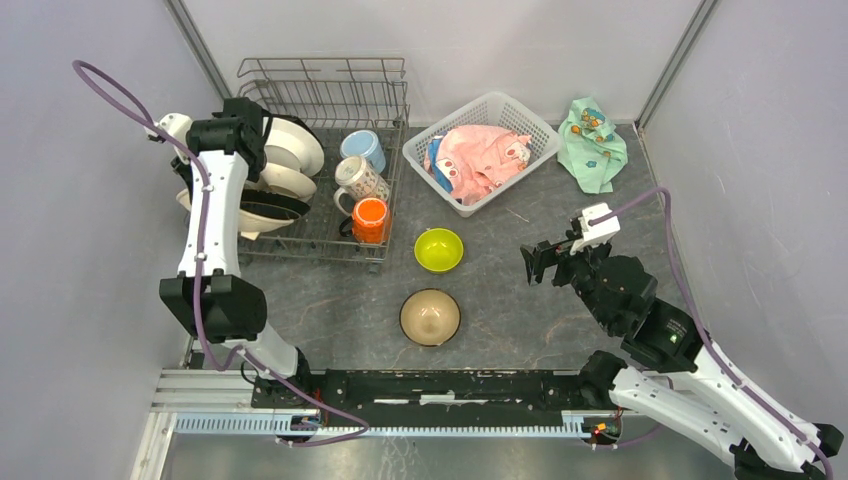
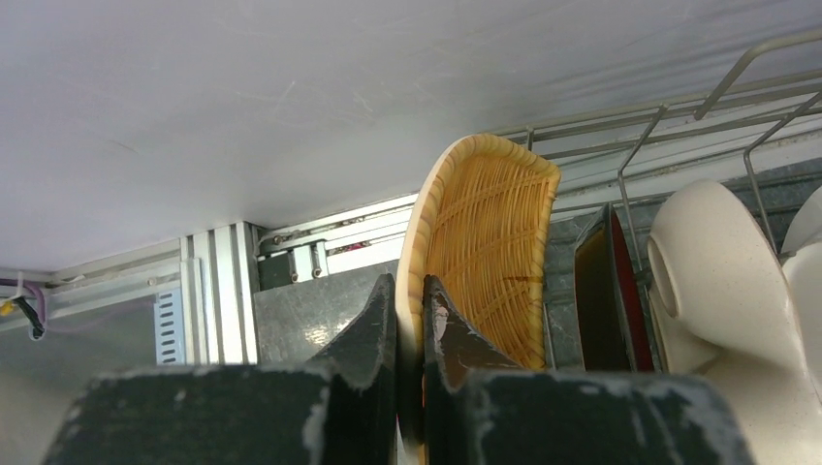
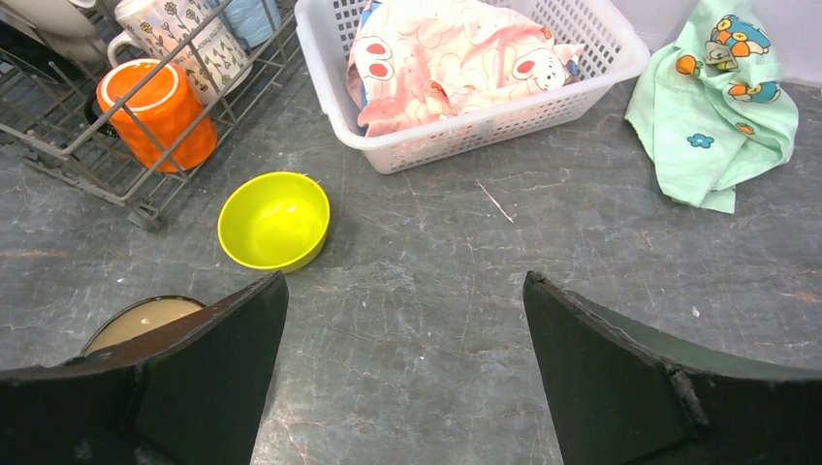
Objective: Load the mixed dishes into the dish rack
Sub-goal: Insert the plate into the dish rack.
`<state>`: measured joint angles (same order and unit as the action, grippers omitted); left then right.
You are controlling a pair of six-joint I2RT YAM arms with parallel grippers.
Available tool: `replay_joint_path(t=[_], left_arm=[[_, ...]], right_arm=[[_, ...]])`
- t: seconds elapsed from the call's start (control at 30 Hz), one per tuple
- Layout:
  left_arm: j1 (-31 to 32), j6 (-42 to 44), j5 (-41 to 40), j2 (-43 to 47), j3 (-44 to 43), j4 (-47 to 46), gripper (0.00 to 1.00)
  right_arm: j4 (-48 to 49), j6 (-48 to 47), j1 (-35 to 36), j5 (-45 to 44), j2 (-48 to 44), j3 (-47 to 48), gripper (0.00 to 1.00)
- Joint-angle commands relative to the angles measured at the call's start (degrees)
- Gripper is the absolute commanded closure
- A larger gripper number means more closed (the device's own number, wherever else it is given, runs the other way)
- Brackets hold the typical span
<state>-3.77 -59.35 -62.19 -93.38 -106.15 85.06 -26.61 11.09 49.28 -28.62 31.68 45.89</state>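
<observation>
My left gripper (image 2: pixel 409 291) is shut on the rim of a cream plate with a woven tan face (image 2: pixel 490 242), held on edge at the left end of the grey wire dish rack (image 1: pixel 322 98). A dark red-rimmed plate (image 2: pixel 606 291) and white plates (image 1: pixel 295 147) stand beside it. Light-blue (image 1: pixel 363 148), white patterned (image 1: pixel 358 180) and orange (image 1: pixel 370 220) mugs sit in the rack's right half. A lime-green bowl (image 1: pixel 439 249) and a tan bowl (image 1: pixel 430 317) rest on the table. My right gripper (image 3: pixel 405 291) hovers open and empty to their right.
A white lattice basket (image 1: pixel 520 120) holding a pink cloth (image 1: pixel 478 160) stands behind the bowls. A mint-green patterned cloth (image 1: pixel 592 145) lies at the back right. Grey walls close in on both sides.
</observation>
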Motion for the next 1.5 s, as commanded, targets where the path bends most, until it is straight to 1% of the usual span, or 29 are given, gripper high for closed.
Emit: replay_joint_path(t=[0.0,0.17,0.27,0.57,0.87,0.97,1.07,1.1,1.23,1.33,1.4,1.47], left_arm=[[-0.2,-4.4,-1.2,-1.0,-1.6,-1.3,0.98],[-0.2,-4.9,0.0,-2.5,-1.0,-1.2,0.97],[-0.1,-5.4,0.4,-3.2,-0.7,-1.3,0.91],[-0.2,-7.1,4.4,-5.7,-1.5,-1.3,0.79],[-0.1,-6.4,5.7,-7.5,-3.5,-1.2,0.72],[-0.2,-5.6,5.3,-7.5,-3.9,-1.3,0.72],[-0.1,-3.4,3.7,-7.7,-5.0,-2.2,0.80],[-0.1,-2.3,3.3,-7.7,-5.3,-2.8,0.81],[-0.1,3.1,3.1,-7.2,-4.4,-7.6,0.80],[-0.2,6.4,3.5,-6.3,-2.7,-11.0,0.74],[-0.1,9.6,4.2,-5.4,-1.2,-15.1,0.68],[-0.1,12.1,5.7,-4.2,0.4,-18.3,0.58]], right_arm=[[2.6,0.2,0.0,-2.1,-1.1,-0.6,0.02],[2.6,0.4,0.0,-2.5,-1.4,-0.6,0.02],[2.6,0.3,0.1,-3.2,-1.4,-0.6,0.02],[2.7,0.4,0.1,-3.9,-1.4,-0.5,0.02],[2.9,-0.5,0.1,-4.9,-1.4,-1.0,0.02],[3.1,-0.9,0.1,-5.4,-1.6,-1.1,0.02],[3.5,-1.0,0.1,-5.5,-1.6,-1.4,0.02],[3.6,-1.1,0.0,-5.5,-1.6,-1.4,0.02],[4.0,-1.2,0.0,-5.3,-1.4,-1.2,0.02],[4.3,-1.4,0.0,-5.3,-0.7,-0.5,0.02],[4.4,-1.2,0.0,-5.3,-0.2,-0.1,0.02],[4.6,-1.0,0.0,-5.3,0.3,0.2,0.02]])
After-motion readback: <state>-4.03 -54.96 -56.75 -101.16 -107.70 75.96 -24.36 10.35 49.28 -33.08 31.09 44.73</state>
